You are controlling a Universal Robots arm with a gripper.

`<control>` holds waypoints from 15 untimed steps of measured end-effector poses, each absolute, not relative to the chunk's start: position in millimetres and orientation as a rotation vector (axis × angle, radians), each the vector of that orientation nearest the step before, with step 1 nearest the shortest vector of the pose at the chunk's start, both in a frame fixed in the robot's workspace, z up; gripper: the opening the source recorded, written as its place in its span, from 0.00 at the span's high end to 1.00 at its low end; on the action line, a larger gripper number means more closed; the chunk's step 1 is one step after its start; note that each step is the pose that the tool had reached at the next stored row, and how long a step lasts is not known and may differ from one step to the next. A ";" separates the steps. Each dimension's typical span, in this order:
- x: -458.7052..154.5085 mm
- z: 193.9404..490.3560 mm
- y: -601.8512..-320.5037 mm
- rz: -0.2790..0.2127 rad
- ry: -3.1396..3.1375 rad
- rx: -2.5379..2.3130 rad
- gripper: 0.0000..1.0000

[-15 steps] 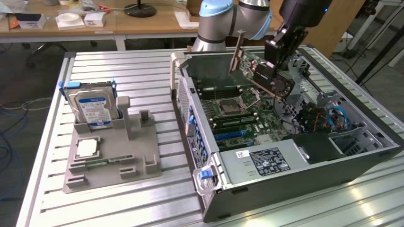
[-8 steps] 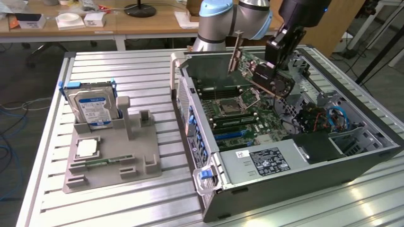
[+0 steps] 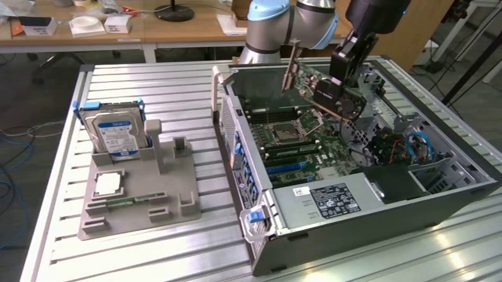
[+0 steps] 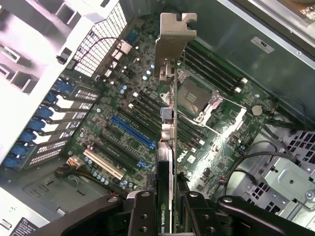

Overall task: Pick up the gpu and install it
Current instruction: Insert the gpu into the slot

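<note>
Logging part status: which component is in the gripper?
The gpu, clamped in the gripper over the open case; hard drive and CPU sit in the grey holder.

Looked across a slatted aluminium tabletop [image 3: 149, 252], streaked with bright glare toward the exterior view's right. Found a long wooden desk [image 3: 196, 32] behind it, carrying small white boxes [image 3: 86, 24] and a round black stand base [image 3: 174, 12]. Noted dark grey floor [image 3: 32, 100] at the exterior view's left, with cables [image 3: 16, 136] trailing over it.
</note>
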State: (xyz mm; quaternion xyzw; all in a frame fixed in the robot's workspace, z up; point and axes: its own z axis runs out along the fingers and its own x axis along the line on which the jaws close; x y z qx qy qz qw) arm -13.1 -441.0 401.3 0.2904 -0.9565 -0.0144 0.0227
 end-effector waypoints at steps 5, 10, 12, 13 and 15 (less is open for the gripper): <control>-13.1 400.9 -440.4 -0.044 -2.948 0.942 0.74; -13.1 400.5 -439.9 -0.042 -2.933 0.988 0.74; -13.1 400.4 -439.7 -0.042 -2.927 1.006 0.74; -13.1 400.3 -439.6 -0.042 -2.924 1.015 0.74; -13.1 400.2 -439.5 -0.041 -2.917 1.033 0.74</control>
